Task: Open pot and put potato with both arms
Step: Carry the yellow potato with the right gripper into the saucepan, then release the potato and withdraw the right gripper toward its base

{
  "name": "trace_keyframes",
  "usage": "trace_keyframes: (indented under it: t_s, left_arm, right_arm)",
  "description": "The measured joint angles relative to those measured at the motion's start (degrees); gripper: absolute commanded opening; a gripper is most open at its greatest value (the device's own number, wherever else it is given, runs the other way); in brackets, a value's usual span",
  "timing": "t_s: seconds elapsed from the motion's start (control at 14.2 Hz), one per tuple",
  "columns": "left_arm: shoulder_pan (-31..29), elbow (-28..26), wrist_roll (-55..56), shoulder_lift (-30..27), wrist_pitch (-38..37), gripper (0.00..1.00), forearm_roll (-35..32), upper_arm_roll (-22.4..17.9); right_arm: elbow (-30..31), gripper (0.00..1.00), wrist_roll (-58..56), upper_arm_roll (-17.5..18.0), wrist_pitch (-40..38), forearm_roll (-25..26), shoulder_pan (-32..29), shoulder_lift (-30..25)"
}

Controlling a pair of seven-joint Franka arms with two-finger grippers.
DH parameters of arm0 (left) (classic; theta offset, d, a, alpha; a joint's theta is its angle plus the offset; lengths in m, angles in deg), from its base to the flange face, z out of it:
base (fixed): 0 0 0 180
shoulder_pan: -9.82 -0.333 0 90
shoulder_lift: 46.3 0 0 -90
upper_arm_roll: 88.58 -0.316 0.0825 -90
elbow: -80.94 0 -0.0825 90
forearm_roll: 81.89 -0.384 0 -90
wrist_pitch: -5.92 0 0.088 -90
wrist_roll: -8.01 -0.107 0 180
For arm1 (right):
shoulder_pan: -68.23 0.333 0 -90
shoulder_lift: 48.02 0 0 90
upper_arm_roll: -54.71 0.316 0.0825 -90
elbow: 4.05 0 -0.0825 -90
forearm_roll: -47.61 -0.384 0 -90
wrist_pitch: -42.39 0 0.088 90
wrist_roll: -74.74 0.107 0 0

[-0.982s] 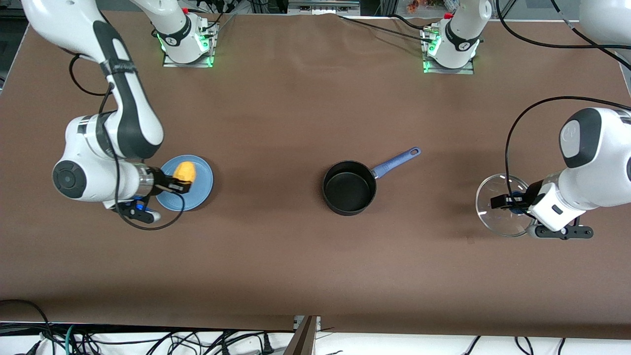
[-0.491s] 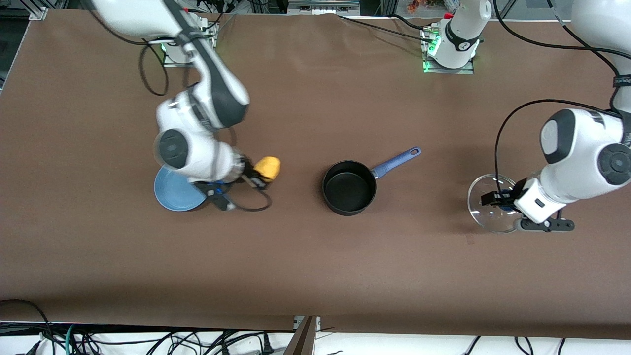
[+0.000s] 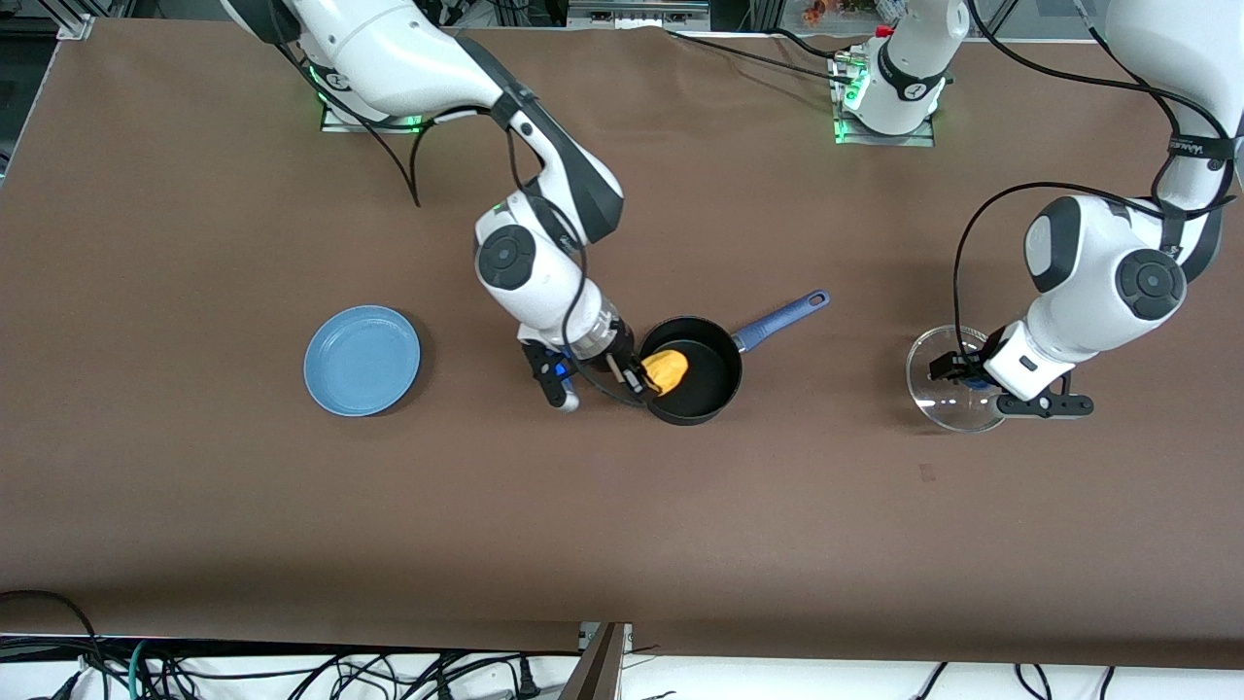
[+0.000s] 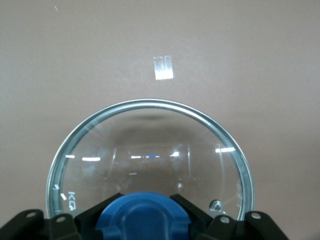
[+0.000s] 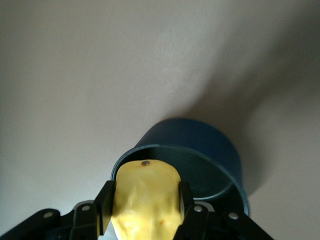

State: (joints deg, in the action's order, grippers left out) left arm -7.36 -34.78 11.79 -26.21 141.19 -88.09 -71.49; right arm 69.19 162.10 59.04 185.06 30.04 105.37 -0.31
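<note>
Brown cloth covers the big table [image 3: 622, 525], with cables lying along its near edge.

Over the pot, the right gripper [image 3: 649, 374] has its two black fingers [image 5: 104, 202] pressed on each side of the small lumpy yellow-orange potato [image 3: 668, 367]. The potato is smooth and bright, with one tiny dark spot near its tip. It hangs over the open mouth of the small round black pot [image 3: 692, 371], close to the rim on the right arm's side. The pot looks deep and dark inside. Its long blue handle [image 3: 780, 319], with a hole at the end, points up toward the left arm's base. The white right arm reaches down to it from its base at the top of the front view.

Toward the left arm's end of the table, the left gripper [image 3: 957, 374] squeezes the blue knob [image 4: 142, 217] of the round clear glass lid with a shiny metal rim [image 3: 948, 379]. The lid is flat over the cloth, well apart from the pot. I cannot tell whether it touches the cloth.

A flat light-blue plate [image 3: 362, 360] sits toward the right arm's end of the table, well apart from the pot.
</note>
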Motion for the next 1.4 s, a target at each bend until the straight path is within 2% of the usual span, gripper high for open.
trace_keyframes:
  t_s: [0.07, 0.28, 0.49, 0.7, 0.98, 1.26, 1.33, 1.4]
  left_arm:
    - [0.0, -1.0, 0.1, 0.0, 0.9, 0.23, -1.3, 0.0]
    - [-0.5, -2.7, 1.3, 0.0, 2.8, 0.24, -4.8, -0.2]
    - [-1.7, -5.3, 1.4, 0.6, 7.5, 0.24, -5.1, -0.5]
    - [-2.4, -6.3, 1.4, 2.2, 9.2, 0.24, -5.1, -0.5]
    - [-2.4, -6.7, 1.7, 4.7, 11.1, 0.27, -5.1, -0.5]
    - [-2.4, -7.1, 2.0, 6.7, 13.4, 0.44, -7.4, -0.6]
    - [-2.4, -7.1, 2.5, 7.2, 13.6, 0.53, -8.5, -0.7]
    - [-2.4, -7.1, 2.9, 7.4, 13.7, 0.58, -9.2, -0.7]
  right_arm:
    - [-0.2, 1.00, 0.9, 0.0, 0.9, 0.0, 0.6, 0.5]
    - [-0.7, 1.00, 1.6, -0.1, 1.1, 0.0, 1.9, 0.8]
    - [-1.2, 1.00, 1.7, -0.6, 0.5, 1.1, 2.3, 0.7]
    - [-2.7, 1.00, -0.8, -5.4, -8.5, 4.9, 1.9, -1.0]
    - [-2.8, 1.00, -15.9, -9.8, -24.2, 5.2, -1.3, -8.7]
    - [1.1, 1.00, -34.4, -15.0, -36.3, 5.2, -4.2, -17.3]
    - [3.5, 1.00, -38.9, -15.7, -38.0, 5.2, -5.3, -20.1]
    - [6.3, 1.00, -43.0, -16.1, -39.5, 5.3, -6.8, -23.3]
